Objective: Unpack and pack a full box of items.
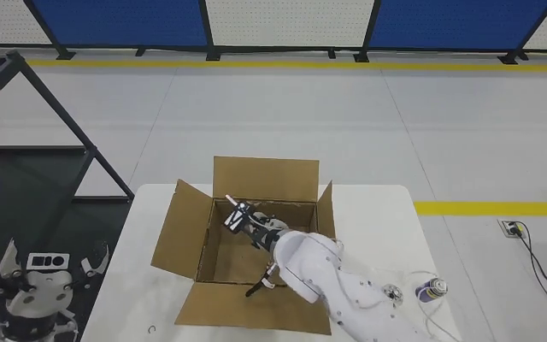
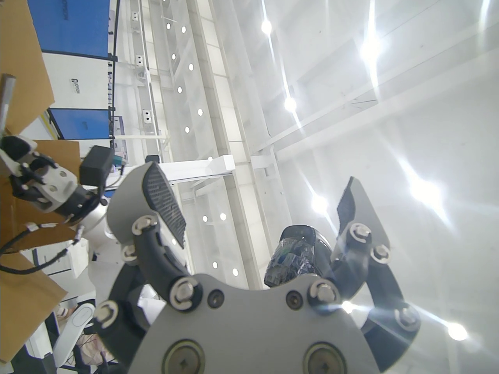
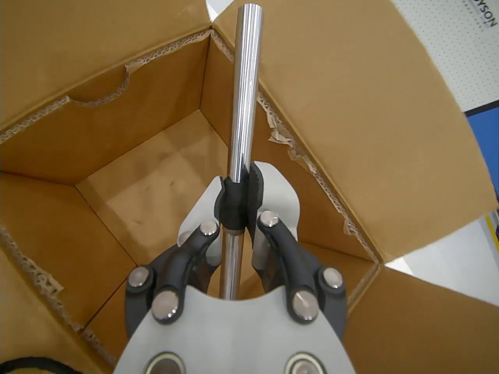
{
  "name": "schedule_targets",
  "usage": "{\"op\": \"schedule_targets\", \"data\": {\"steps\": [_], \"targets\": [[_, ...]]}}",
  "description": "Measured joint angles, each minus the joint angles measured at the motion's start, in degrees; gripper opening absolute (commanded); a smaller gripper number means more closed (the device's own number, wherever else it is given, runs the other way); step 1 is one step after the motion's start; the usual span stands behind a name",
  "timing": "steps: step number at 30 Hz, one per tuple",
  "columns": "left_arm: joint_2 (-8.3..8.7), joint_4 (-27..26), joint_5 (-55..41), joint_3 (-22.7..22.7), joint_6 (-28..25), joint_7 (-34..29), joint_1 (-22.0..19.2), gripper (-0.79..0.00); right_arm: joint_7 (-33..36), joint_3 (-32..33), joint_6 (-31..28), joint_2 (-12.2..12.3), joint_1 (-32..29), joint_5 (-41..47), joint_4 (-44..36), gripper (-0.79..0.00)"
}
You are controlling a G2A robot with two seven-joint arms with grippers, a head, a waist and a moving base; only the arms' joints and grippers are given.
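An open cardboard box (image 1: 265,175) stands on the white table (image 1: 376,222) with all flaps spread. My right gripper (image 1: 242,215) hangs inside the box near its back wall, shut on a shiny metal rod (image 1: 231,200). In the right wrist view the rod (image 3: 245,79) runs straight up between the pads of the right gripper (image 3: 239,192), over the box's bare floor (image 3: 148,180). My left gripper (image 1: 55,255) sits off the table's left side, open and pointing upward. The left gripper (image 2: 253,196) holds nothing, and the rod (image 2: 7,95) shows far off beside a box flap (image 2: 23,60).
A small purple-and-grey can (image 1: 430,289) stands near the table's right edge. A tiny hook-shaped piece (image 1: 151,328) lies at the front left of the table. A dark metal frame (image 1: 60,128) stands to the left of the table.
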Motion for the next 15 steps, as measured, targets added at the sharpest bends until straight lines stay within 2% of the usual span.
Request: {"op": "schedule_targets", "data": {"steps": [7, 15], "targets": [[0.0, -0.01, 0.08, 0.03, -0.01, -0.02, 0.0, 0.0, -0.12, -2.63, -5.73, -2.57, 4.38, 3.01, 11.42, -0.785], [0.0, -0.01, 0.08, 0.03, -0.01, -0.02, 0.0, 0.0, 2.49, -4.87, -7.08, -5.04, 6.73, 4.66, 16.9, -0.785]]}}
